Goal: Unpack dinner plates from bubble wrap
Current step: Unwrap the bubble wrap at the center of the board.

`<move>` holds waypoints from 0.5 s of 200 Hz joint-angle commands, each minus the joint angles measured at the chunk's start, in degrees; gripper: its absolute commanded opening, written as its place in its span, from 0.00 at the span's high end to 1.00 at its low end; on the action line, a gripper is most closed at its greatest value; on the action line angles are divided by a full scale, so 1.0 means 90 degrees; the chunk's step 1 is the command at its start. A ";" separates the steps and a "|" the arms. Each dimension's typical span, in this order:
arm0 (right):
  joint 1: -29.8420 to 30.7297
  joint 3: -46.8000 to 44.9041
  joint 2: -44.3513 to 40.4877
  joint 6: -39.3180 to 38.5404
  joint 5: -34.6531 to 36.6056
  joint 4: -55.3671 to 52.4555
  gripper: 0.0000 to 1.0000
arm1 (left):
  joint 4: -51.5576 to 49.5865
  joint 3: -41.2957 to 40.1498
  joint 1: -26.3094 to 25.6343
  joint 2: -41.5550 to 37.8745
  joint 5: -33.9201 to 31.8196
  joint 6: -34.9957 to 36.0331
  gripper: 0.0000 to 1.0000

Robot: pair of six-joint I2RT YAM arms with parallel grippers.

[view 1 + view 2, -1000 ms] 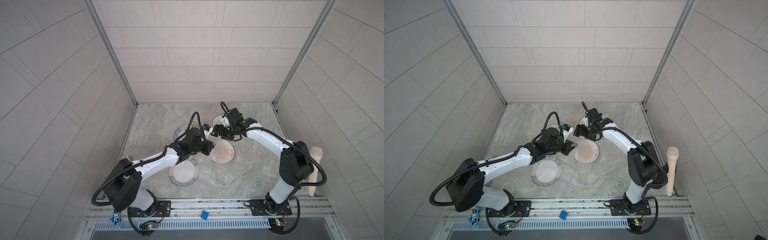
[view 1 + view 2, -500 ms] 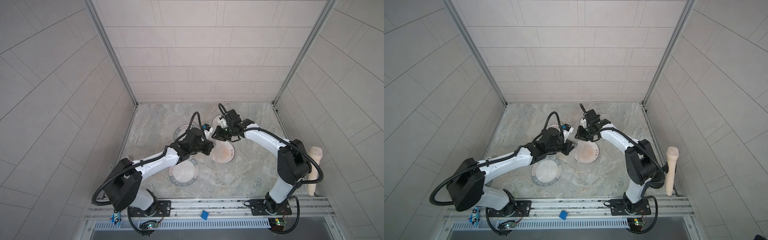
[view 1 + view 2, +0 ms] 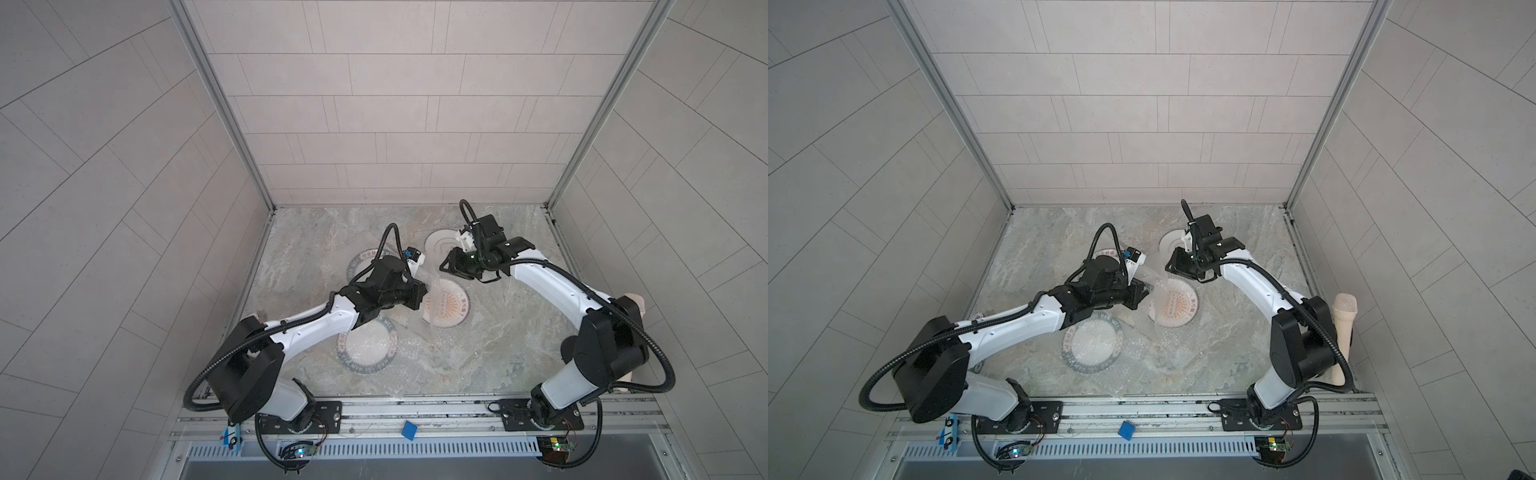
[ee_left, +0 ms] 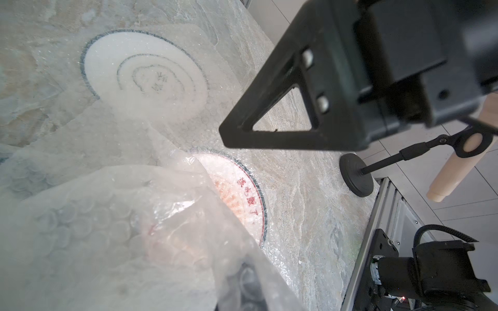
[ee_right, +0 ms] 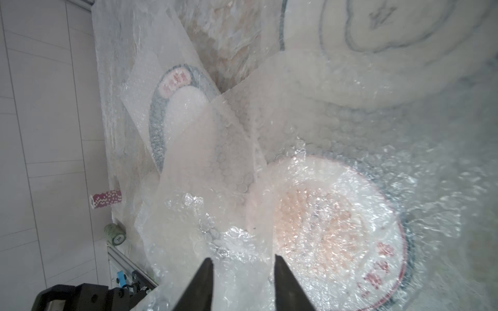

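My left gripper [image 3: 423, 296] is shut on a sheet of bubble wrap [image 3: 429, 277] and holds it raised over the orange sunburst dinner plate [image 3: 448, 306]. The wrap [image 4: 129, 215] hides its jaws in the left wrist view. My right gripper [image 5: 244, 262] hovers just behind the raised sheet, its fingers [image 5: 283, 280] apart with wrap showing between them. The grey-ringed plate [image 3: 440, 245] lies behind, under wrap. One grey-blue-rimmed plate [image 3: 365, 347] lies at the front under another sheet. A second grey-blue-rimmed plate [image 3: 361, 264] sits partly under my left arm.
A beige microphone on a black stand [image 3: 1343, 332] rises at the right edge, its base [image 4: 357, 177] on the floor. Two small rolls [image 5: 106, 200] [image 5: 116, 234] stand by the left wall. A blue tag [image 3: 409, 430] lies on the front rail.
The right gripper has shifted slightly beside the raised wrap. The left arm has hardly moved and still holds the sheet up.
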 commanded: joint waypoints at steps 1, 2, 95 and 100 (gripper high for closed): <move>-0.0016 -0.0156 0.0087 -0.0080 -0.0062 -0.0210 0.33 | 0.0171 -0.0112 -0.0028 -0.0087 0.0050 0.0049 1.00; -0.0007 -0.0163 0.0098 -0.0077 -0.0086 -0.0195 0.32 | 0.0170 -0.0108 -0.0028 -0.0089 0.0057 0.0048 1.00; 0.0441 -0.0691 0.0851 0.0718 -0.0749 0.1123 0.11 | 0.0131 -0.0296 -0.0029 0.0103 0.0145 -0.0120 1.00; 0.0470 -0.0707 0.0898 0.0750 -0.0753 0.1186 0.13 | 0.0154 -0.0349 -0.0027 0.0114 0.0130 -0.0146 1.00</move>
